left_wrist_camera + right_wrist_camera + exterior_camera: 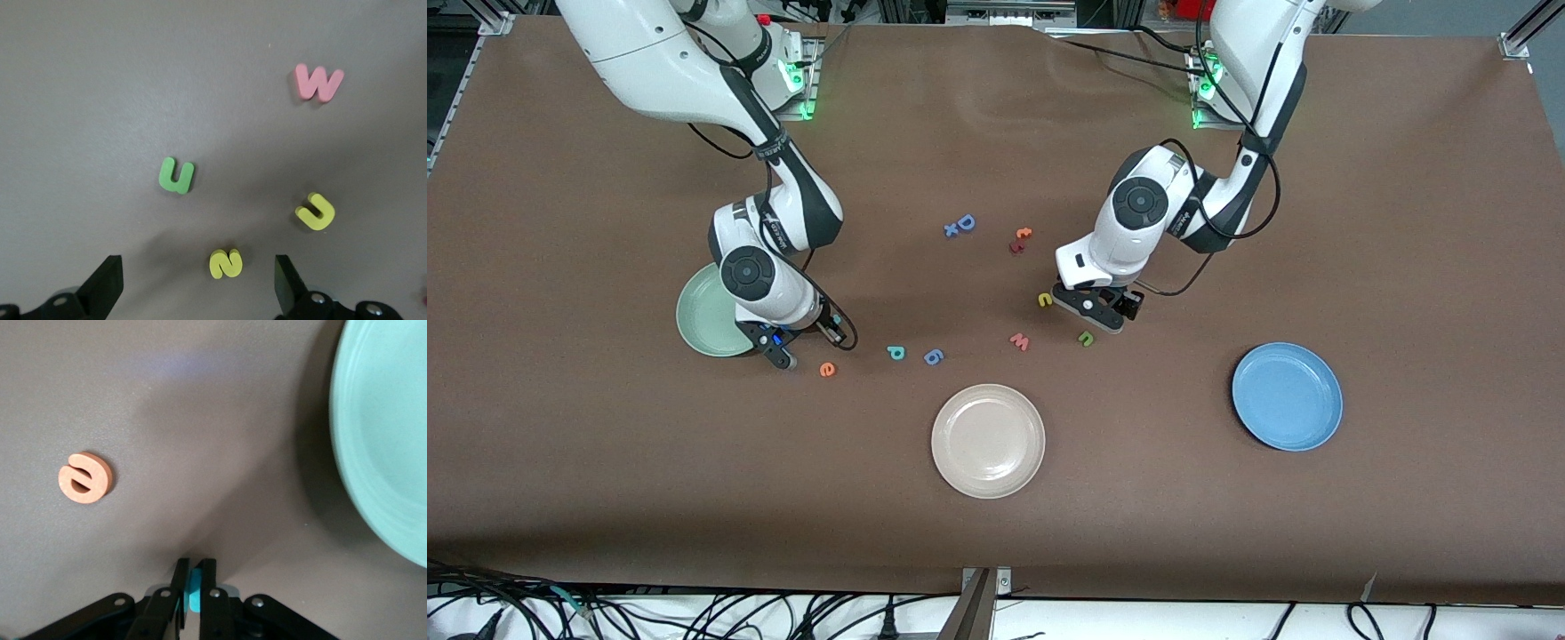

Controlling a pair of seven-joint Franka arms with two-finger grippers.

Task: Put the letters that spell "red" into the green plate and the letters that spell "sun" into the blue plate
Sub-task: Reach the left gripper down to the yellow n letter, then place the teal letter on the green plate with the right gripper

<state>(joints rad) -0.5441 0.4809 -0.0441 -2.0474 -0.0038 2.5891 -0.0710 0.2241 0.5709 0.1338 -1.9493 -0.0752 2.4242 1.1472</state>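
The right gripper (194,587), beside the green plate (698,316) and the orange "e" (828,369), pinches a teal letter (194,597). The left gripper (197,283) hovers with fingers spread over the yellow "s" (225,263), near the yellow "u" (315,211) and green "n" (176,176).

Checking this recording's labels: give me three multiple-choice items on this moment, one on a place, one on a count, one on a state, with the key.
1. The e lies: A on the table; B in the blue plate; C in the beige plate.
2. Plates in view: A two; B three; C four.
3. The right end effector is: A wide open; B shut on a teal letter; C shut on the e.
Key: 1 A, the e sits on the table near the green plate. 2 B, green, beige and blue. 3 B, teal shows between the closed fingers in the right wrist view.
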